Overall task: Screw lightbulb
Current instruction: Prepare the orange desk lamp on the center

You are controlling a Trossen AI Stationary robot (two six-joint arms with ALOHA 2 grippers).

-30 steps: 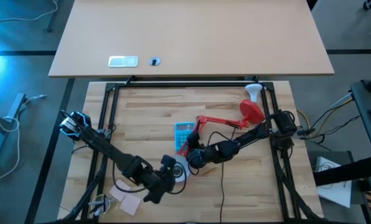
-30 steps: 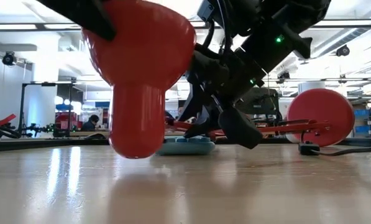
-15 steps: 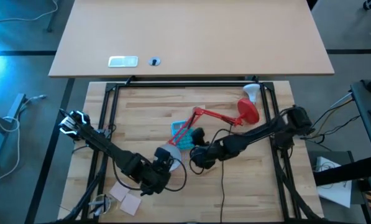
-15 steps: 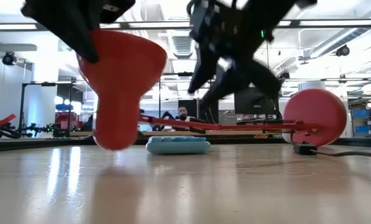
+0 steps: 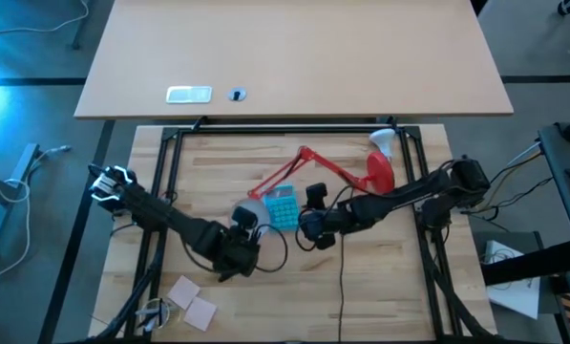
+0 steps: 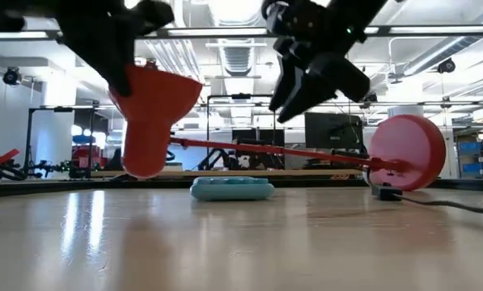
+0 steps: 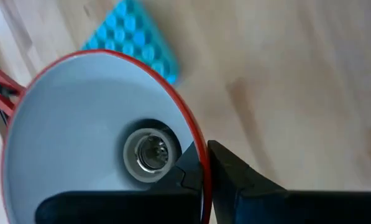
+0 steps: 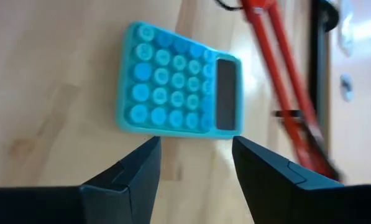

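**A:** Ok, left side first. Left gripper sits near the middle of the wooden table, fingers pinched on the rim of the red lamp shade. Left wrist view: one finger inside the white bowl, one outside, rim clamped between.

**B:** Socket?

**A:** Empty. Metal socket shows bare at the bottom of the shade. Low view has the shade lifted clear of the tabletop, mouth tilted up.

**B:** Middle?

**A:** Teal calculator lies flat just right of the shade. Red lamp arm runs from the shade up and across to the round red base, which stands on edge at the far right.

**B:** Right arm?

**A:** Right gripper hangs above the table just right of the calculator. Right wrist view: fingers spread, nothing between them, calculator straight ahead.

**B:** Bulb?

**A:** Lightbulb lies on the table at the far right, touching or just beyond the lamp base, by the frame rail. Well apart from both grippers.
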